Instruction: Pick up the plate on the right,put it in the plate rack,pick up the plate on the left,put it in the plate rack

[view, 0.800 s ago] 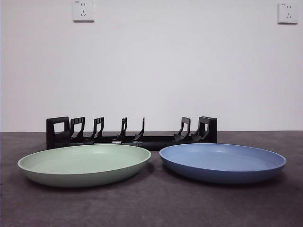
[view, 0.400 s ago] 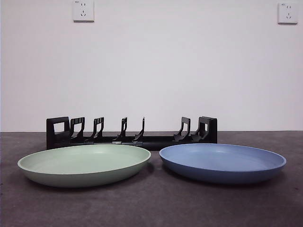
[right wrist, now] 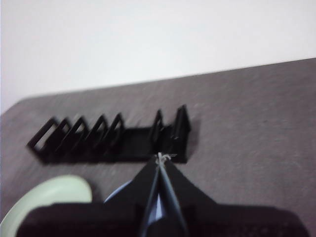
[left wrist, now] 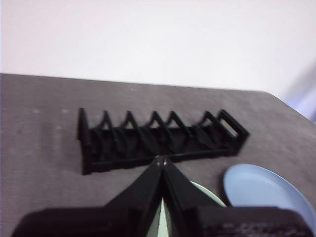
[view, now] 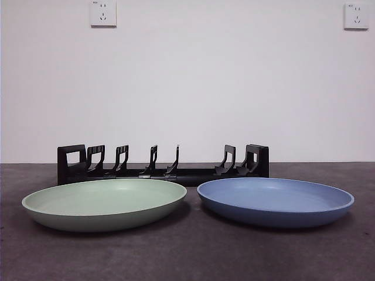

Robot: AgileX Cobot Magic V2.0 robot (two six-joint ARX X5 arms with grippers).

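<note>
- Dark grey table, white wall behind.
- Green plate and blue plate lie flat near the front edge.
- Long black plate rack stands behind them, slots empty.
- Left gripper and right gripper hang above, jaws pressed together.

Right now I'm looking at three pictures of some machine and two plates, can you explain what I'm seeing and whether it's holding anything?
This is a two-armed robot at a table. One picture looks level across the table: a green plate and a blue plate lie flat in front of a long black plate rack, whose slots are empty. The other two pictures come from cameras on the arms' wrists, looking down over each claw. The left claw and the right claw are both closed to a point, above the table, holding nothing. Neither plate has been picked up yet.
</note>
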